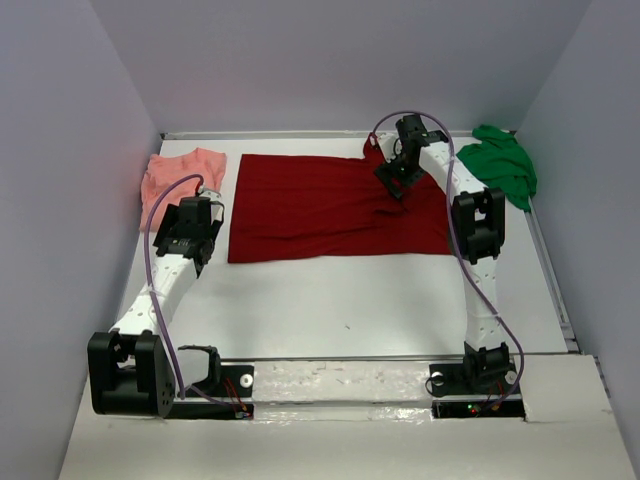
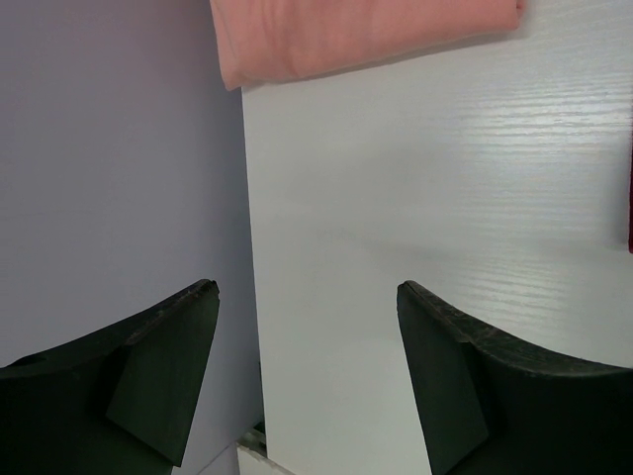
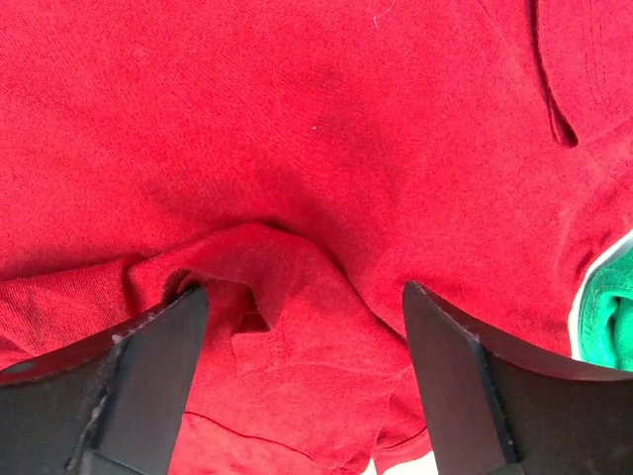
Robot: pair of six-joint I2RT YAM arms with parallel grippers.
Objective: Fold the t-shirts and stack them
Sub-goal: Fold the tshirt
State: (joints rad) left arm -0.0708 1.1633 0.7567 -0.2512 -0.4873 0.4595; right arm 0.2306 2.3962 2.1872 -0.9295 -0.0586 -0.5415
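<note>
The dark red t-shirt (image 1: 320,205) lies spread flat across the back middle of the table. The salmon-pink t-shirt (image 1: 180,178) lies folded at the back left; its edge shows at the top of the left wrist view (image 2: 356,35). The bright green t-shirt (image 1: 502,165) is bunched at the back right. My right gripper (image 1: 392,192) is open, low over the red shirt's right part, its jaws astride a raised fold of red cloth (image 3: 287,297). My left gripper (image 1: 197,235) is open and empty, over bare table beside the left wall.
Grey walls enclose the white table (image 1: 350,300) on the left, back and right. The left wall (image 2: 109,178) is close beside my left gripper. A sliver of green cloth (image 3: 608,317) shows at the right edge of the right wrist view.
</note>
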